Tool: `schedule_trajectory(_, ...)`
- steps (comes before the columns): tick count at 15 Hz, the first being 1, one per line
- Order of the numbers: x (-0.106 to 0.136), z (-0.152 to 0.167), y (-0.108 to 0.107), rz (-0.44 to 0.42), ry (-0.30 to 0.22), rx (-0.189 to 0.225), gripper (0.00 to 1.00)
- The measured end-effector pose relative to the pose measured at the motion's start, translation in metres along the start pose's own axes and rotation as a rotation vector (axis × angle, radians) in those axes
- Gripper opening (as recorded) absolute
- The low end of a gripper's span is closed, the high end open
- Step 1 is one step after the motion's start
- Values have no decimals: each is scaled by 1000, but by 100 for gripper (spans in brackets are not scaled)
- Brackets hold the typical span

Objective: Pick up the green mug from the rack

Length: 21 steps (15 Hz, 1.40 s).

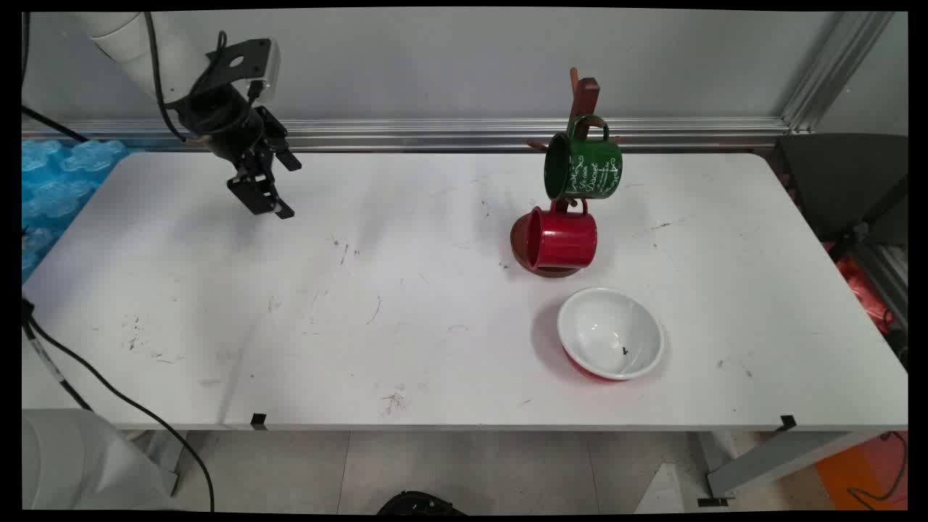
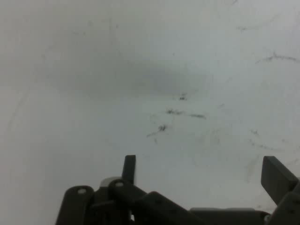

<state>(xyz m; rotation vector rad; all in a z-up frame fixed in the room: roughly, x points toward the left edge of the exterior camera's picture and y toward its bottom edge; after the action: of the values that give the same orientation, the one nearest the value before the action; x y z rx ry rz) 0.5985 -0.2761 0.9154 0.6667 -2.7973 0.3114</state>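
Note:
My black gripper (image 1: 270, 206) hangs above the back left part of the white table (image 1: 217, 304), open, with nothing between its fingers. In the hand view the gripper (image 2: 204, 171) shows two spread fingertips (image 2: 276, 178) over bare, scuffed tabletop (image 2: 140, 70). Far to the right stands a wooden mug tree (image 1: 582, 101) with a green mug (image 1: 583, 167) hanging high on it and a red mug (image 1: 562, 239) hanging lower, near its base. In front of the tree sits a bowl (image 1: 610, 333), white inside and red outside, upright and holding only a small dark speck.
An aluminium rail (image 1: 471, 134) runs along the wall behind the table. Blue bubble wrap (image 1: 51, 181) lies off the table's left end. Black cables (image 1: 94, 384) hang past the front left edge. A dark chair (image 1: 841, 181) stands at the right end.

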Motion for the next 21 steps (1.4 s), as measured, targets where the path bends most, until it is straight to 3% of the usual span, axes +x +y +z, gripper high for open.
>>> schedule_trajectory(8, 31, 8, 8, -22, 78, -29, 100)
schedule_trajectory(21, 129, 33, 30, -109, 387, -127, 100)
